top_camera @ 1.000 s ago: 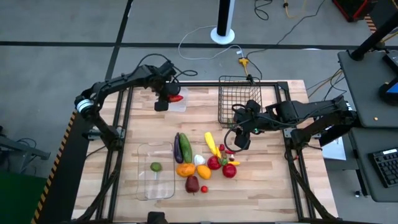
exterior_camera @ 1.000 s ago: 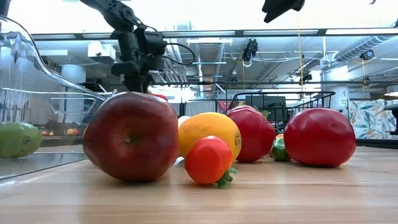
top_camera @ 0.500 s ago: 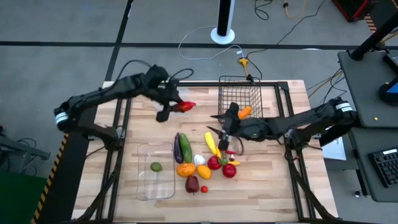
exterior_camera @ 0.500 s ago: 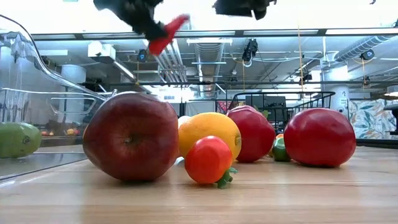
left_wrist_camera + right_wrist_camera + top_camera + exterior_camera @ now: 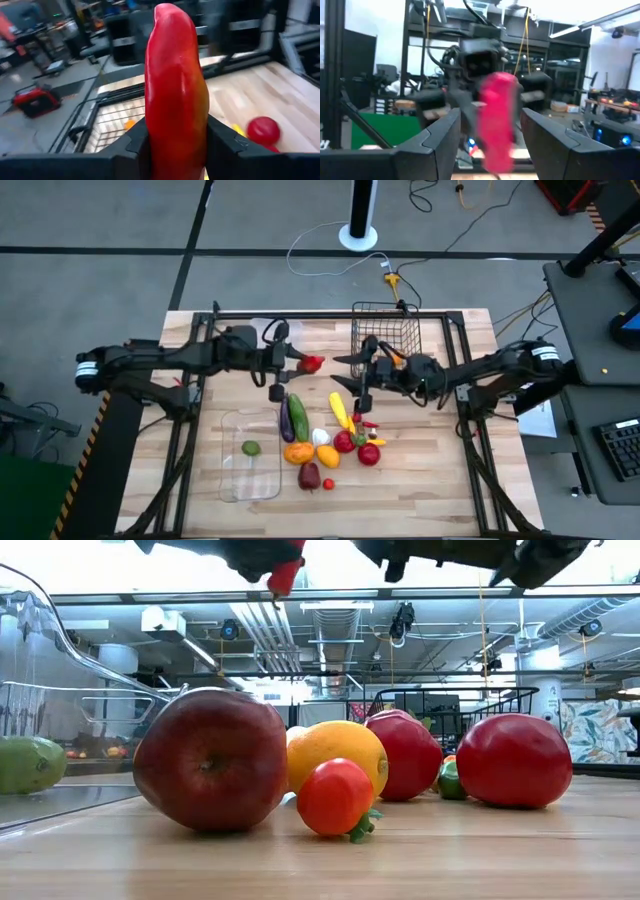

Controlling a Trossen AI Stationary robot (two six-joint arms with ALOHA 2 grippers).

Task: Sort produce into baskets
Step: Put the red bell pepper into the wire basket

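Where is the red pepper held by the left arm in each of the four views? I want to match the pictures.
High view: red pepper at the left tool, above the table's middle, left of the wire basket.
Low view: top edge, left of centre, hanging above the pile.
Left wrist view: centre, upright between the fingers.
Right wrist view: centre, blurred, framed by the right tool's open fingers.
Shared landmark: the wire basket.

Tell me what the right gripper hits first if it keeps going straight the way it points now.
Most likely the red pepper clamped in the left gripper. The right gripper, jaws open and empty, faces it above the table; its wrist view shows the pepper dead ahead between the jaws. Exact height alignment is unclear.
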